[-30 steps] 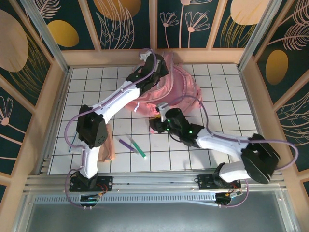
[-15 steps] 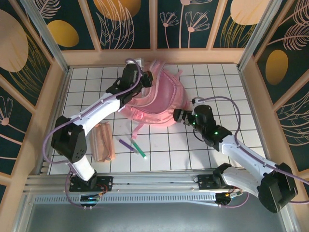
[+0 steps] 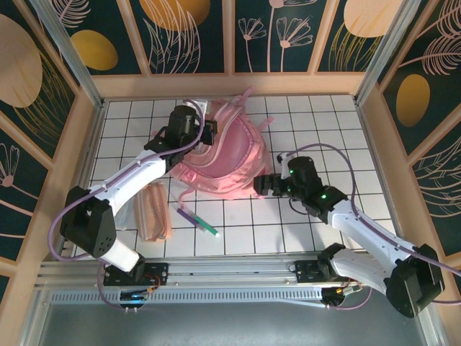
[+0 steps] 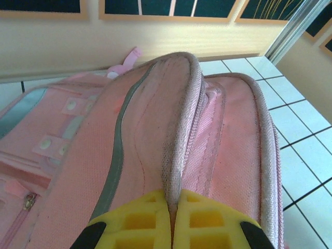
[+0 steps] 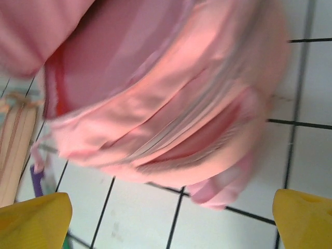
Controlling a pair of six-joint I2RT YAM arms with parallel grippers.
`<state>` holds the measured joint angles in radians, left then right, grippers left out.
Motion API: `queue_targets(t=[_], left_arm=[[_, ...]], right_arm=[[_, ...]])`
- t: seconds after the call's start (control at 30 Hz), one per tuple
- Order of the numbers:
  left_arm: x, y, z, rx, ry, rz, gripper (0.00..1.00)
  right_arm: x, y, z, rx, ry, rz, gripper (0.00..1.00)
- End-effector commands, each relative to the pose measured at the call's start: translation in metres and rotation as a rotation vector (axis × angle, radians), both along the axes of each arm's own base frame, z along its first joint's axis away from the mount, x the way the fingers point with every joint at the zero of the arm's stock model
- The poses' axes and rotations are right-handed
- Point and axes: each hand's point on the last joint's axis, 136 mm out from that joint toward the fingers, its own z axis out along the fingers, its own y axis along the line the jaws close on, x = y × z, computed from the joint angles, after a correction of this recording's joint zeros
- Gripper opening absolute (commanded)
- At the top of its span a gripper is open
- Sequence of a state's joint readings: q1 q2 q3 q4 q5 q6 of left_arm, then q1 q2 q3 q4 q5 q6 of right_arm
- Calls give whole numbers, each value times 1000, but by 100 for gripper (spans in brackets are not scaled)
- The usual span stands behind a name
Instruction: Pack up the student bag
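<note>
Your left gripper (image 4: 171, 199) is clamped tight on the zip rim of the student bag (image 3: 230, 158), which lies at the far middle of the table (image 3: 338, 137); the grip evidently serves to lift the mouth. Your right gripper (image 3: 259, 186) stands wide apart and empty just off the bag's near right edge, apparently free to fetch. The pencil pouch (image 3: 153, 210) and pens (image 3: 198, 220) lie outside the bag, so packing looks unfinished.
</note>
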<state>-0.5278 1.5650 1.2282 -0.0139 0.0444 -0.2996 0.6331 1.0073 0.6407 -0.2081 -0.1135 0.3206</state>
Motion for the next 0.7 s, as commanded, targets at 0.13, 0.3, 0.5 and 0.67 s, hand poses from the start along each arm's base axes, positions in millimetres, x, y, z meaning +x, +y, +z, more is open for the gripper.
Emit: queue_targets(t=[0.13, 0.3, 0.5, 0.67], left_arm=[[26, -5, 45, 38, -147, -37, 0], [31, -3, 56, 51, -161, -37, 0], [29, -3, 48, 75, -134, -67, 0], [27, -9, 34, 71, -86, -103, 0]], right_arm=[[-40, 58, -13, -102, 13, 340, 86], [-67, 90, -38, -193, 73, 524, 67], [-81, 130, -33, -221, -19, 628, 69], [-38, 130, -6, -234, -125, 409, 74]])
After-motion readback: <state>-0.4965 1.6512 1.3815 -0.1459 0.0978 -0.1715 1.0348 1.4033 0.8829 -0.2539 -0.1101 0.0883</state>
